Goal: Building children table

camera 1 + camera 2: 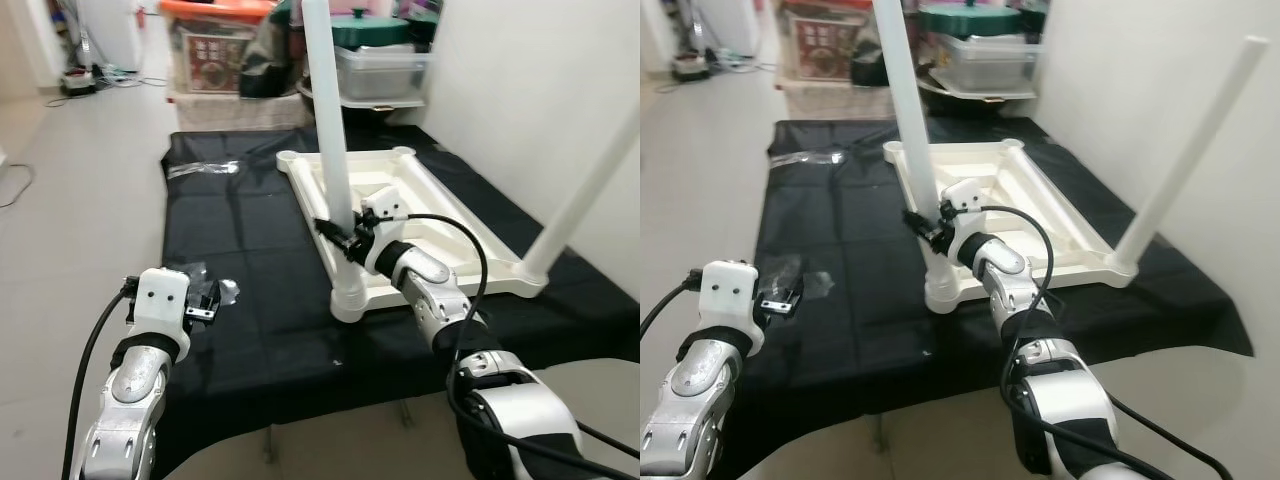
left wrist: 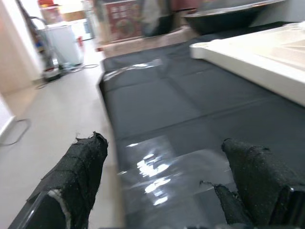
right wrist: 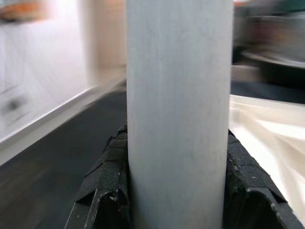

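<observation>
An upside-down white tabletop (image 1: 440,235) lies on a black sheet (image 1: 250,240). A white table leg (image 1: 332,150) stands upright in its near left corner socket (image 1: 349,298). A second white leg (image 1: 585,195) rises from the near right corner. My right gripper (image 1: 338,233) is shut on the near left leg a little above the socket; the leg (image 3: 178,114) sits between its black fingers (image 3: 102,191). My left gripper (image 1: 207,300) hovers open over the sheet's left part, above a clear plastic bag (image 2: 162,167).
Storage boxes (image 1: 215,50) and a clear tub (image 1: 385,70) stand beyond the sheet's far edge. A white wall (image 1: 540,90) runs along the right. Another clear plastic wrapper (image 1: 200,168) lies on the far left of the sheet. Bare floor (image 1: 80,200) lies to the left.
</observation>
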Controlling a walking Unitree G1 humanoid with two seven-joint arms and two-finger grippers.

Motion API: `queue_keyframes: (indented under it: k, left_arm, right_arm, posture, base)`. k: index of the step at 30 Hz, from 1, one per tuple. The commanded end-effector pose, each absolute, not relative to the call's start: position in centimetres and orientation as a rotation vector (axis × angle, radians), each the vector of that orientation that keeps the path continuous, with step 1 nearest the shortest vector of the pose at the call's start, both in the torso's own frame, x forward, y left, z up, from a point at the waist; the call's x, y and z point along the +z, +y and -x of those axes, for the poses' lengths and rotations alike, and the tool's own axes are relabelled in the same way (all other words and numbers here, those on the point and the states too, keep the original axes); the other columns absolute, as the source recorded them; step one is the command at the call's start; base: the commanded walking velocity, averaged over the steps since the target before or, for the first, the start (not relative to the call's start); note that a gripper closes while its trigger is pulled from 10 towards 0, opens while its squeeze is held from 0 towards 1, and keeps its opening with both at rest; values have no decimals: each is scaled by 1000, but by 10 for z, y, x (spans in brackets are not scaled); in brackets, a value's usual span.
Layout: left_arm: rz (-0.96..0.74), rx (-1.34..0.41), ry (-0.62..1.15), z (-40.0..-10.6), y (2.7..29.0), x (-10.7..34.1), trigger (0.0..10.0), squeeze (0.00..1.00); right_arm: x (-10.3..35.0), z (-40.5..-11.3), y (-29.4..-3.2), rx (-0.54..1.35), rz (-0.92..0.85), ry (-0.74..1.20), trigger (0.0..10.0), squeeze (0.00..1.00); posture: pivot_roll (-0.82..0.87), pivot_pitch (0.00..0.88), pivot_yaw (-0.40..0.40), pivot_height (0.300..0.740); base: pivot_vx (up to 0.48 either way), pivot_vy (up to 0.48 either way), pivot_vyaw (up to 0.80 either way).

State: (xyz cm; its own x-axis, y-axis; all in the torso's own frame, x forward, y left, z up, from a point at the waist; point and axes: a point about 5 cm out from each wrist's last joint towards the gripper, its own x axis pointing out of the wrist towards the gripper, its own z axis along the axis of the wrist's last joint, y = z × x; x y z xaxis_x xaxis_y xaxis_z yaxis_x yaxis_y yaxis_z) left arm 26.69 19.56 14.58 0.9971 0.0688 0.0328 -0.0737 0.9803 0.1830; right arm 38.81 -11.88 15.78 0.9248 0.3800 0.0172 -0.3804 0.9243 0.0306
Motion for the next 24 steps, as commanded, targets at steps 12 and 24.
queue_keyframes:
  k: [12,24]
  left_arm:
    - [-200,75,-13,-266,203,147,10000,0]
    - [-218,-73,-83,-274,197,169,10000,0]
  right_arm:
    - [99,-329,-159,14,-166,63,0,0]
    - [243,-358,-120,521,-276,-363,0,0]
  posture:
    - [44,0,-33,740]
    - [54,0,-25,740]
  base:
    - [0,0,0]
    - [0,0,0]
